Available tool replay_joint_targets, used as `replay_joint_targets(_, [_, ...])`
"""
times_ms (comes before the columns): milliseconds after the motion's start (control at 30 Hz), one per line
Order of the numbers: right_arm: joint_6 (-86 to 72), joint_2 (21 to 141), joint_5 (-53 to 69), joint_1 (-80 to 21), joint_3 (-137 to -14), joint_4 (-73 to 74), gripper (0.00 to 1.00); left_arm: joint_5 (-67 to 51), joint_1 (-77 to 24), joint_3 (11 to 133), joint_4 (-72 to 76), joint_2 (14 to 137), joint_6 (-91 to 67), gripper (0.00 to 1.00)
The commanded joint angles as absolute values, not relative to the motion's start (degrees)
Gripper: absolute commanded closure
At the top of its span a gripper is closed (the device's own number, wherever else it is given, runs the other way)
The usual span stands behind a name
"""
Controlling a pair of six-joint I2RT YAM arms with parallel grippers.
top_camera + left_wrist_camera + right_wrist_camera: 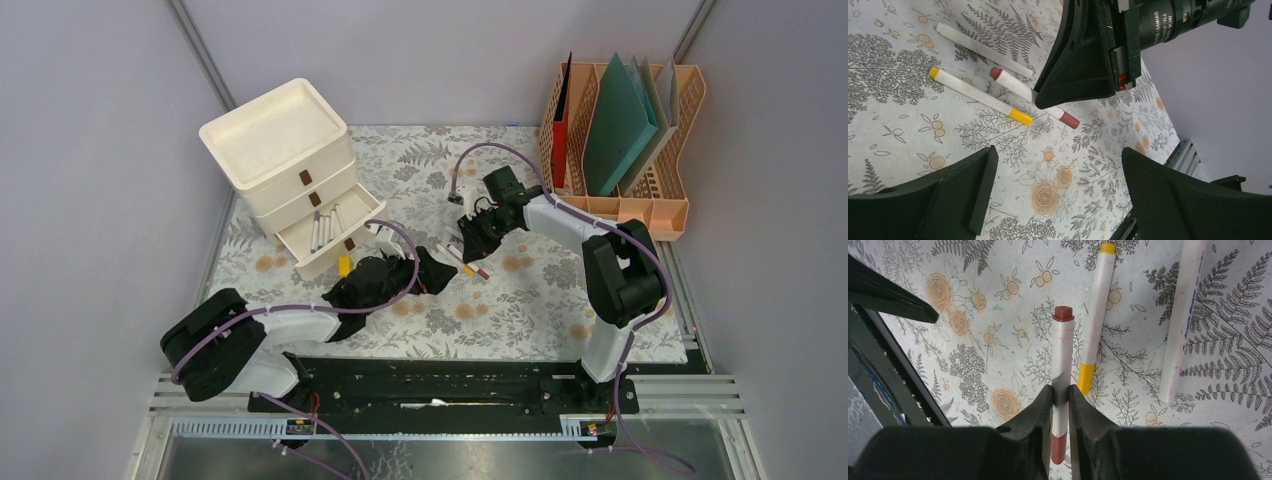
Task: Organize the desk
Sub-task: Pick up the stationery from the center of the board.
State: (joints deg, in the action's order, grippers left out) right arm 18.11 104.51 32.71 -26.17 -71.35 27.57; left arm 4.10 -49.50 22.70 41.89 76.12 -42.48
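Clamps the brown-capped marker mid-barrel in the right gripper, long axis far-left to near-right above the desk, itself longest left-right. Holds the left gripper wide open, empty.

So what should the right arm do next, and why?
Probably hold the brown-capped marker out for the left gripper to take: the right jaws are shut on it while it is already held up above the desk, beside the yellow-capped marker. The open drawer, already holding pens, seems its destination.

Desk: brown marker, yellow marker, drawers
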Motion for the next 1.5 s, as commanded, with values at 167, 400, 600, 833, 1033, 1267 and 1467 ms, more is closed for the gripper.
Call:
replay_joint_targets(167, [17.6,100.3,37.6,-25.1,-70.9,27.7,1.00,-4.7,-47.0,25.7,51.3,82.9,-48.3,0.01])
replay_joint_targets(400, [16.9,100.0,41.0,-24.4,-70.7,27.6,1.00,-5.4,-46.8,23.0,57.1,84.7,-49.9,0.01])
replay_joint_targets(600, [15.9,101.1,44.8,-24.3,-70.7,27.4,1.00,-3.9,-46.8,20.3,61.9,84.9,-50.8,0.01])
replay_joint_targets(833, [14.1,101.9,49.2,-24.3,-70.3,26.3,1.00,-3.2,-46.8,18.0,71.6,88.3,-54.2,0.01])
replay_joint_targets(1033, [13.7,102.3,52.2,-24.3,-70.3,26.0,1.00,-5.0,-46.9,18.1,82.4,95.1,-58.7,0.01])
replay_joint_targets(1267, [13.4,102.4,52.7,-24.3,-70.1,25.7,1.00,-5.7,-46.9,19.0,88.8,101.3,-62.2,0.01])
replay_joint_targets(1467, [13.6,103.1,55.9,-24.3,-70.2,25.8,1.00,1.8,-46.7,17.7,87.7,98.7,-63.1,0.01])
